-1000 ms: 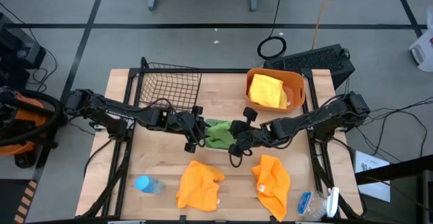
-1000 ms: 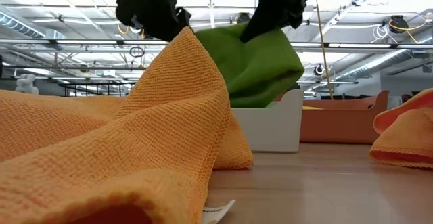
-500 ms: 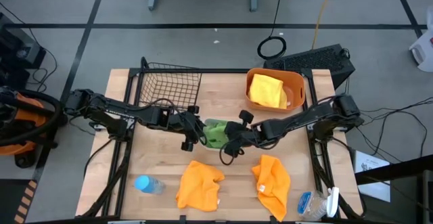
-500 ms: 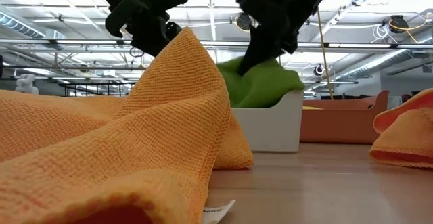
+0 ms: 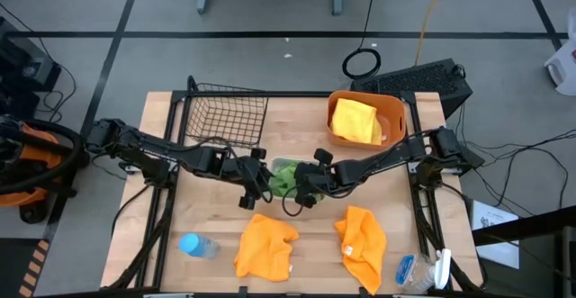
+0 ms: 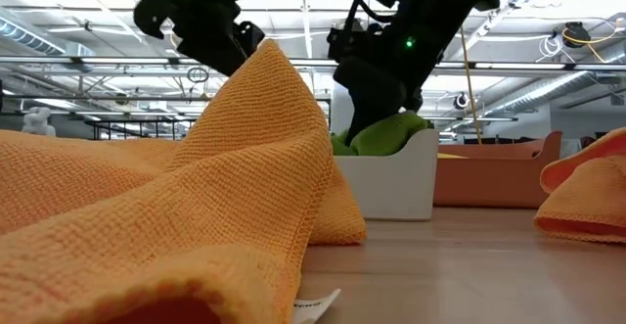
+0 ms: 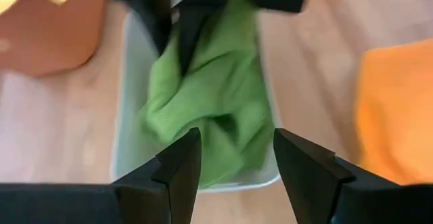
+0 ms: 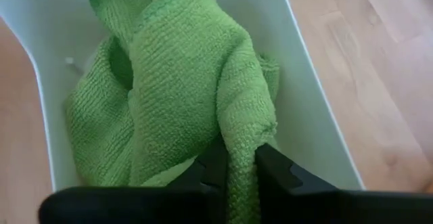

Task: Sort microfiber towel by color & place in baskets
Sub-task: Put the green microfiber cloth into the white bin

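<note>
A green towel (image 5: pixel 282 179) lies bunched in the white tray (image 6: pixel 391 182) at the table's middle. My right gripper (image 8: pixel 240 170) reaches down into the tray and is shut on that towel (image 8: pixel 183 82). My left gripper (image 7: pixel 233 163) is open and hovers at the tray's left end, its fingers apart from the cloth (image 7: pixel 210 109). Two orange towels (image 5: pixel 265 244) (image 5: pixel 362 235) lie crumpled on the near part of the table. A yellow towel (image 5: pixel 355 120) sits in the orange tub (image 5: pixel 396 109). The black wire basket (image 5: pixel 225 113) stands at the far left. My right gripper pinches a raised fold of the green towel (image 8: pixel 241 139) between its two fingers, coming slanting down from the table's right. Several layers seem gathered in the pinch. The rest of the cloth rests slack on the tray floor (image 8: pixel 108 129).
A blue-capped bottle (image 5: pixel 196 245) lies near the table's near left edge. Another bottle and clutter (image 5: pixel 418 269) sit at the near right corner. Bare wood shows between the tray and the two orange towels, and between basket and tub.
My right gripper has come down and a little toward the table's left, carrying the green towel from above the tray down into it; the cloth now rests bunched inside. My left gripper has drawn slightly back toward the left.
</note>
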